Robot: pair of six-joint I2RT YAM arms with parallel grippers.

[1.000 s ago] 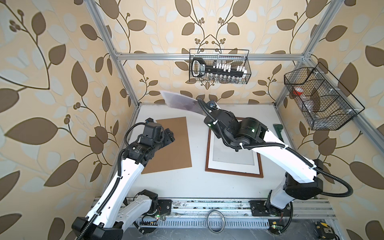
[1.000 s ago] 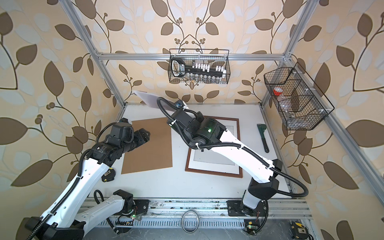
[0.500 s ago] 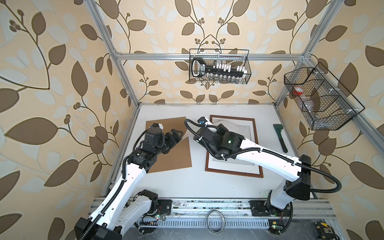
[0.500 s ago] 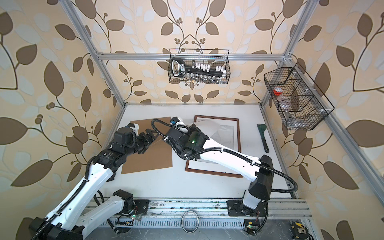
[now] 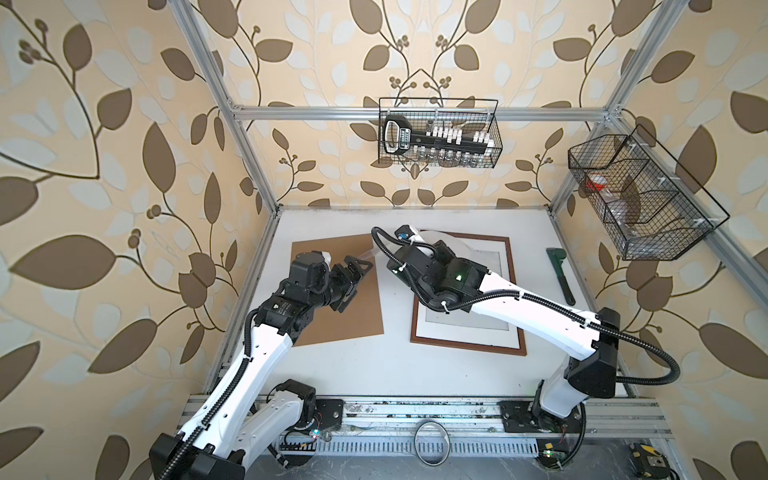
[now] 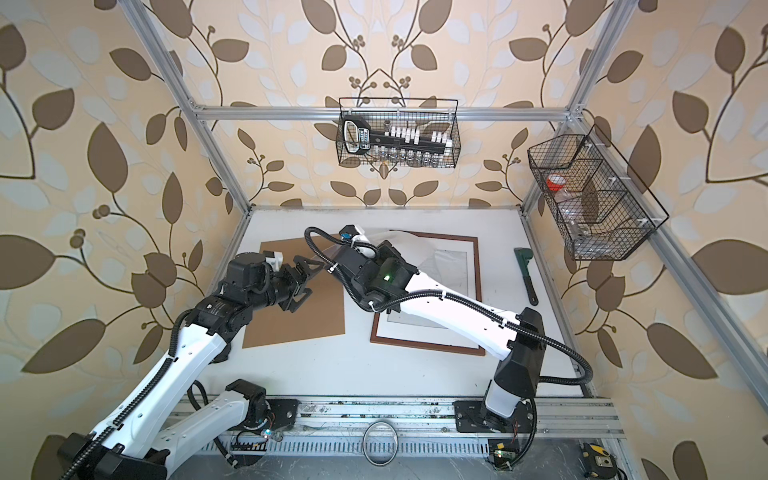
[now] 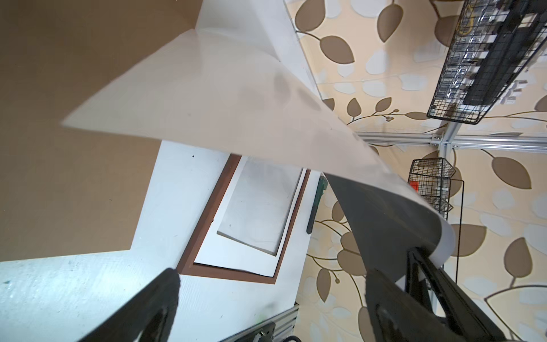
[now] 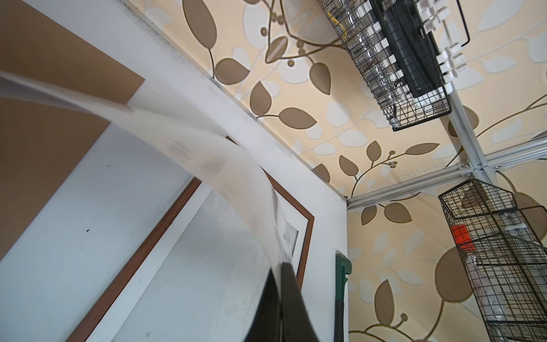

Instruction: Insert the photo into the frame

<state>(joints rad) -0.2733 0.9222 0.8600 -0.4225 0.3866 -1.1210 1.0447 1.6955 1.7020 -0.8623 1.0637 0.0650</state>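
white table (image 5: 395, 374) inside a booth of alu posts (image 5: 415, 113). walls on all sides are papered cream w/ a brown leaf pattern (image 5: 104, 166). a metal rail (image 5: 415, 411) runs along the table's near edge and carries both arm bases.

on the table, left part: plain brown backing board (image 5: 357, 316), flat. right of it, apart: the frame (image 5: 465, 347), flat, thin red-brown border, w/ a white mat (image 7: 245, 257) w/ a window lying in it. further right, near the wall: a green wrench (image 5: 561, 274), well apart from the frame.

two black wire baskets hang up. the one on the back wall (image 5: 438, 133) holds a black tool and small vials. the one on the right wall (image 5: 640, 199) has compartments; sth red shows in one, rest too small to tell.

the photo (image 7: 236, 103) is off the table, in the air over the frame's far-left corner and the gap toward the board. it's bent in a curve, white back up; the dark printed face shows underneath in the left wrist view.

right hand (image 8: 281, 266): clenched on the photo's edge.

left hand (image 7: 272, 275): released, fingers spread wide, above the board's far-right corner. the photo's free end hangs just beside one finger; can't tell if it touches.
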